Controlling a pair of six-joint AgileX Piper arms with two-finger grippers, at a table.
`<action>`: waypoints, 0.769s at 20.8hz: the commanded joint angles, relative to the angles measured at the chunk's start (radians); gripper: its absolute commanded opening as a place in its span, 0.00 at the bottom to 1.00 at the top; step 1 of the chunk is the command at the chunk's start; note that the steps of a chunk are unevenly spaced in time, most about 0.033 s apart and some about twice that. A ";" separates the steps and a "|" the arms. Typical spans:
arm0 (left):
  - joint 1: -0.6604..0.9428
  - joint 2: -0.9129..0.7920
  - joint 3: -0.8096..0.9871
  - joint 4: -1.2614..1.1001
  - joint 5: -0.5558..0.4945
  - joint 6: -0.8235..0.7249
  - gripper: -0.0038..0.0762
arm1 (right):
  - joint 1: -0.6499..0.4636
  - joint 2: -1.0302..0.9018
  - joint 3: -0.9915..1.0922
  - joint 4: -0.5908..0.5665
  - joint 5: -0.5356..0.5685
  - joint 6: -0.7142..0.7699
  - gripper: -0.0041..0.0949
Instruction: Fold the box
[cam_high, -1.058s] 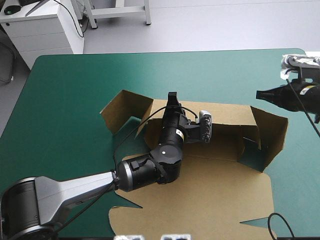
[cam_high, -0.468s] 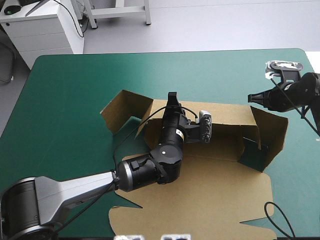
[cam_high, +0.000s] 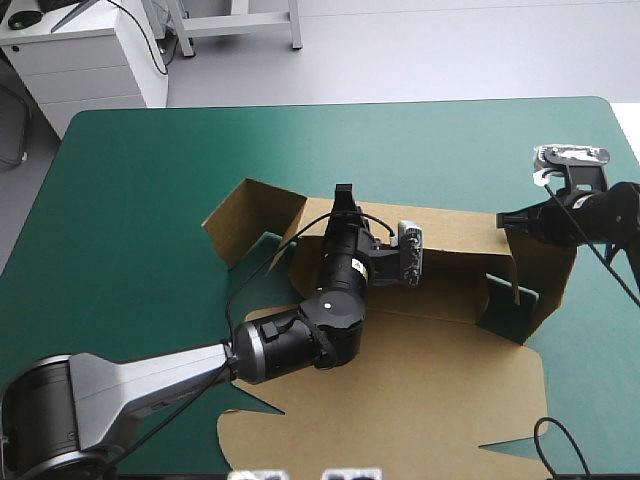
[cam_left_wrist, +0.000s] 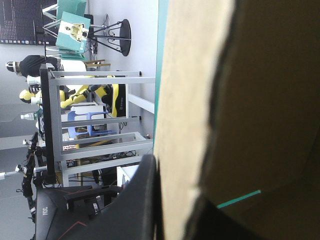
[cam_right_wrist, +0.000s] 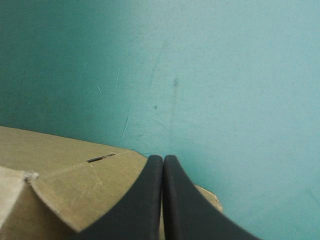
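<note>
The brown box (cam_high: 400, 400) lies in the middle of the table, its lid panel flat toward the near edge and its back wall and end flaps raised. My left gripper (cam_high: 345, 192) is at the top of the back wall, near its left end, shut on the box. In the left wrist view the board (cam_left_wrist: 185, 100) stands between the black fingers (cam_left_wrist: 145, 200). My right gripper (cam_high: 503, 218) is shut and empty, its tip at the upper corner of the right end flap (cam_high: 545, 265). The right wrist view shows its gripper (cam_right_wrist: 162, 159) over the board (cam_right_wrist: 65, 185), beside a small slot (cam_right_wrist: 100, 158).
Bare teal-green cover (cam_high: 350, 140) stretches from the box's back wall to the table's far edge. More of it lies left of the box (cam_high: 120, 250). A white cabinet (cam_high: 90, 60) stands beyond the far left corner. The right arm hangs over the table's right edge.
The right gripper has moved left and down from near the table's right edge to the right end flap. The left gripper has stayed on the back wall.
</note>
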 joint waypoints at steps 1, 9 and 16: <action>-0.008 -0.045 -0.027 0.033 0.008 -0.027 0.04 | -0.002 -0.080 0.032 0.006 -0.003 -0.016 0.03; -0.008 -0.060 -0.044 0.091 -0.010 -0.208 0.04 | -0.026 -0.127 0.043 -0.006 -0.020 -0.014 0.03; -0.008 -0.067 -0.115 0.084 -0.003 -0.174 0.04 | -0.173 -0.127 0.042 0.147 -0.040 -0.102 0.03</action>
